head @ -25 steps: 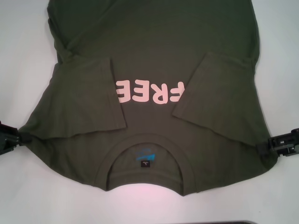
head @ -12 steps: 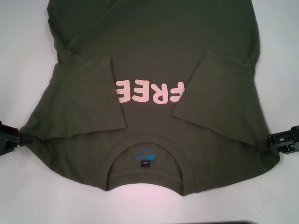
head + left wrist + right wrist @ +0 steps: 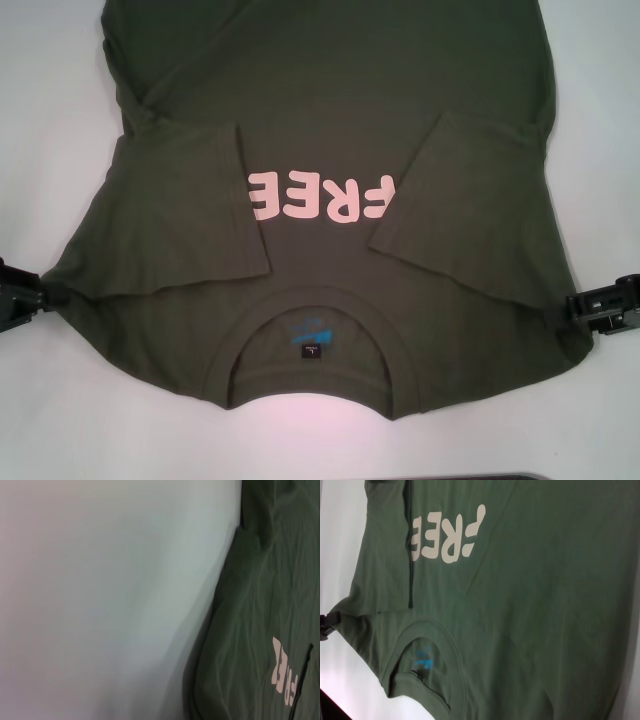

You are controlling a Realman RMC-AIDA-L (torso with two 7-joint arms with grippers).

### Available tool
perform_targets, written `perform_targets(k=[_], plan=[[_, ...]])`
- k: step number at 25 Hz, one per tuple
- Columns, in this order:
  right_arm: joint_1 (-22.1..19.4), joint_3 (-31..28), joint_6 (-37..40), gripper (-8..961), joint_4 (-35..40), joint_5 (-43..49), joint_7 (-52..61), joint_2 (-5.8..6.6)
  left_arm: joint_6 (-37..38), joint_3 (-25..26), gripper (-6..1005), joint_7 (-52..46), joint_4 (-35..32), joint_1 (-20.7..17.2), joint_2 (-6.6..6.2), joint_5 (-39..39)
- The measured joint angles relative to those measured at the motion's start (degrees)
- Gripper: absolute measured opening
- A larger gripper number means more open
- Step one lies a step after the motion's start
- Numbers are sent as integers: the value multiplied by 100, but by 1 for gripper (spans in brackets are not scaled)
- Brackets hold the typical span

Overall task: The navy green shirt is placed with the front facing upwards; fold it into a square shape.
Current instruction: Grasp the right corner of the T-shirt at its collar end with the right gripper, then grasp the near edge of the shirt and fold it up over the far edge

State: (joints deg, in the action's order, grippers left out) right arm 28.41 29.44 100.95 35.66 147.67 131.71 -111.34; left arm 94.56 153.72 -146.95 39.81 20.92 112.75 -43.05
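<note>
The dark green shirt (image 3: 320,110) lies flat on the white table, collar nearest me, with the pink "FREE" lettering (image 3: 320,197) and the blue neck label (image 3: 313,335) showing. Both short sleeves are folded inward over the chest. My left gripper (image 3: 42,295) is shut on the shirt's left shoulder corner, which is drawn to a point there. At the right shoulder edge my right gripper (image 3: 572,304) is part open at the cloth. The right wrist view shows the shirt (image 3: 520,605) and, far off, the left gripper (image 3: 329,622). In the left wrist view the shirt's side (image 3: 260,605) shows.
White table (image 3: 50,100) surrounds the shirt on both sides. A dark strip (image 3: 480,477) runs along the near table edge. The shirt's lower part runs out of view at the far side.
Both grippers have stayed in place at the shoulders. The shirt's shape is nearly unchanged.
</note>
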Motion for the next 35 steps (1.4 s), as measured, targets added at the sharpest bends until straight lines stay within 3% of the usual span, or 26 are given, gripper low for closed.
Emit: perform_targets(k=[14, 22, 28, 33, 35], plan=[[2, 85, -67, 628, 31, 37, 51, -9, 29, 4, 26, 0, 2, -8, -2, -11], [-29, 97, -51, 382, 55, 46, 89, 18, 42, 9, 26, 0, 0, -3, -9, -11], [-40, 135, -49, 142, 55, 56, 106, 61, 64, -19, 27, -6, 0, 9, -9, -9], [-45, 312, -28, 11, 55, 96, 125, 120, 140, -65, 28, -12, 0, 23, -12, 29], [-21, 351, 27, 11, 69, 215, 137, 146, 243, -145, 29, -3, 0, 25, -28, 30]])
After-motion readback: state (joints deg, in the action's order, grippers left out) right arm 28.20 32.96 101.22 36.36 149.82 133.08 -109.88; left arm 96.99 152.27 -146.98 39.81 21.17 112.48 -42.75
